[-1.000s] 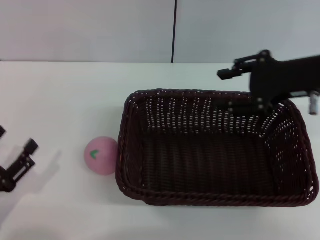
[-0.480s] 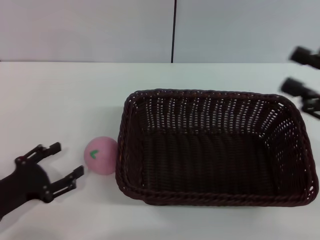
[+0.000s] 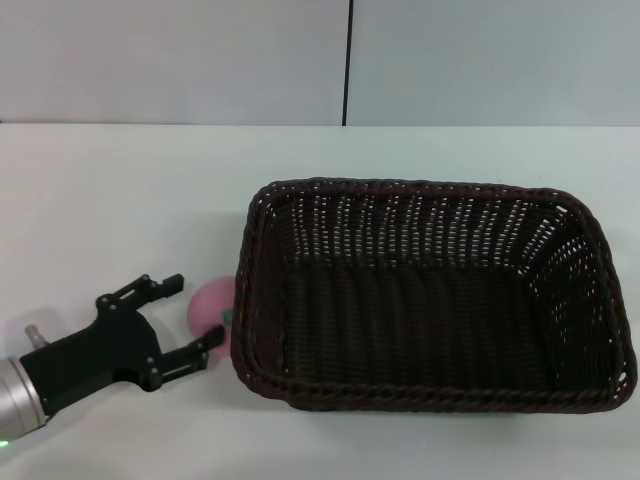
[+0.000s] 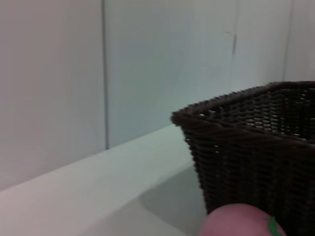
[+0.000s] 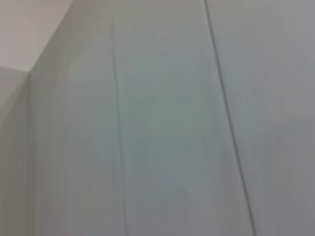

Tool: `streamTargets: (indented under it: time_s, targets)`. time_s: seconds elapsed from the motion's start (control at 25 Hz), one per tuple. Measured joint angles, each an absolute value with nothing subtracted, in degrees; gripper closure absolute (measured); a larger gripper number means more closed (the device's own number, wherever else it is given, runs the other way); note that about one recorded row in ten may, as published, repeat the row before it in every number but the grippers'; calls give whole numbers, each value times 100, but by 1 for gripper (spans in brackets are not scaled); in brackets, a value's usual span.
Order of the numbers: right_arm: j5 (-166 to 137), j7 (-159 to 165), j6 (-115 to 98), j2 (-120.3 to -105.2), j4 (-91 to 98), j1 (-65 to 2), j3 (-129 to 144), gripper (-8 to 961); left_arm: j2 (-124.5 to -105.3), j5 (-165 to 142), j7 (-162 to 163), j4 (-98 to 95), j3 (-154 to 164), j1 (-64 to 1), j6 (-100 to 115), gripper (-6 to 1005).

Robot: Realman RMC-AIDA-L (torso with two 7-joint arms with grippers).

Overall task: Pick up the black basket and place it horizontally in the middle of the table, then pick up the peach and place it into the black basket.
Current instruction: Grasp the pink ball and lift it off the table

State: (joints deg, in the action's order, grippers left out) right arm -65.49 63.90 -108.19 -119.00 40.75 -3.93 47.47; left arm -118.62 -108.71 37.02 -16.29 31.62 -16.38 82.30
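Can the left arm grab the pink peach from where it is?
Probably yes. The left gripper is open with its fingers on either side of the peach; the black basket sits close behind, but the near side looks free.

the basket [image 3: 430,300] stands on the bench [image 3: 120,200], right of centre, its long side running left to right. the peach [image 3: 212,305] lies on the bench just beside the basket's left wall, toward its front corner. the left gripper [image 3: 182,312] sits left of the peach, its spread fingers to either side of it, one behind and one in front.
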Motion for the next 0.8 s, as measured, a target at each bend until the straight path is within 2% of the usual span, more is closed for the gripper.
streamTargets:
  time_s: [0.24,0.64,0.76,0.8]
  targets:
    - [-6555,6380,-10820,-11894,3863,-424,4475,370,-11859,-10872,3677,-1639,3579,-1656,8249,185]
    - [-6554,6280,-10783,-11883,3615,-451,4399,371,-11856,-10793,3463,-1570,3451,-1649,8288,403]
    - [-6549,6274,-10787,-11882,3559,-450,4362,371,-11849,-10712,3463,-1570,3144,-1625,8391,634]
    - [-6549,6274,-10787,-11882,3559,-450,4362,371,-11841,-10683,3462,-1574,2989,-1609,8451,645]
